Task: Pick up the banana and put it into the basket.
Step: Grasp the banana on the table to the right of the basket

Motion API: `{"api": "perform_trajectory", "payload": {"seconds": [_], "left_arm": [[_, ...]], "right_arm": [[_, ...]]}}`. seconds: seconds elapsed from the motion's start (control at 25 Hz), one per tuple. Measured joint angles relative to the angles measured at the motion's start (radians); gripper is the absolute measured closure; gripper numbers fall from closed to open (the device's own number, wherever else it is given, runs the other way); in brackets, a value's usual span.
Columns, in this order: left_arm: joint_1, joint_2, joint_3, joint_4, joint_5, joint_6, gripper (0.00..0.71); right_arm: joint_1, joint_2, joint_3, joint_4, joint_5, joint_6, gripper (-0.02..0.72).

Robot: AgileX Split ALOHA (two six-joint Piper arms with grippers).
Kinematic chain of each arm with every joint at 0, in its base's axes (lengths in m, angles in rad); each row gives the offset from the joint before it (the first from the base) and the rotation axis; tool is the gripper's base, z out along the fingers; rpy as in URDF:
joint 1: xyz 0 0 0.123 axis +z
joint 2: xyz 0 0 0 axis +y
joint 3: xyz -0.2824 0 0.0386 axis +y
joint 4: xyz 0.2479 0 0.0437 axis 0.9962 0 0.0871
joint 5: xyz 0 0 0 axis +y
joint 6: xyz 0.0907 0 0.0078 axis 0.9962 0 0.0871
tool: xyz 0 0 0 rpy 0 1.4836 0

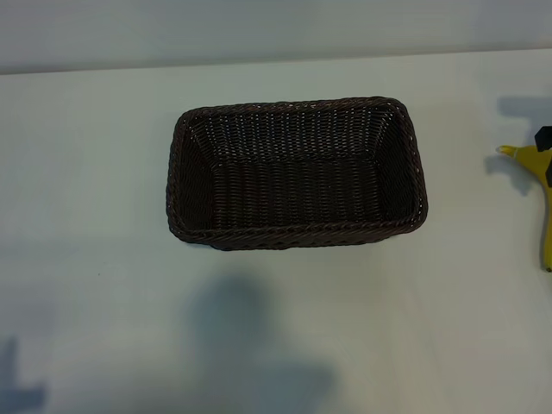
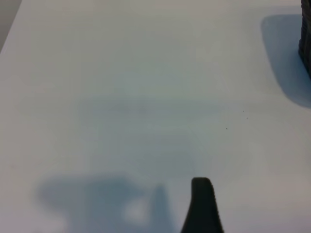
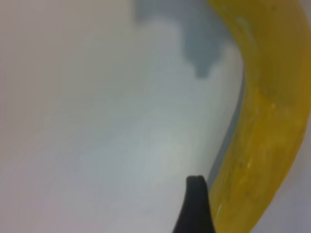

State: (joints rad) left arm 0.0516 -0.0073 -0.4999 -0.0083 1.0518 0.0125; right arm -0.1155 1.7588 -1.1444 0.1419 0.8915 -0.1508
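The dark brown wicker basket (image 1: 297, 235) stands in the middle of the white table with nothing in it. The yellow banana (image 1: 547, 226) lies on the table at the far right edge, its stem tip pointing toward the basket. A black part of my right gripper (image 1: 545, 142) hangs over the banana's stem end. In the right wrist view the banana (image 3: 272, 121) lies flat just beside one dark finger (image 3: 195, 206); the jaws stand open and hold nothing. The left wrist view shows one dark finger (image 2: 202, 206) over bare table, with a corner of the basket (image 2: 306, 48) far off.
The white tabletop (image 1: 103, 216) spreads around the basket on all sides. Its far edge meets a pale wall at the back. Arm shadows fall on the table in front of the basket and at the front left corner.
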Motion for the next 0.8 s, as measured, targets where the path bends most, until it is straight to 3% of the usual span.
{"api": "perform_trajectory", "payload": {"seconds": [0.8], "left_arm": [[0.000,0.000,0.000,0.000,0.000,0.000,0.147]], "right_arm": [[0.000,0.157,0.000,-0.015,-0.077,-0.003,0.117]]}}
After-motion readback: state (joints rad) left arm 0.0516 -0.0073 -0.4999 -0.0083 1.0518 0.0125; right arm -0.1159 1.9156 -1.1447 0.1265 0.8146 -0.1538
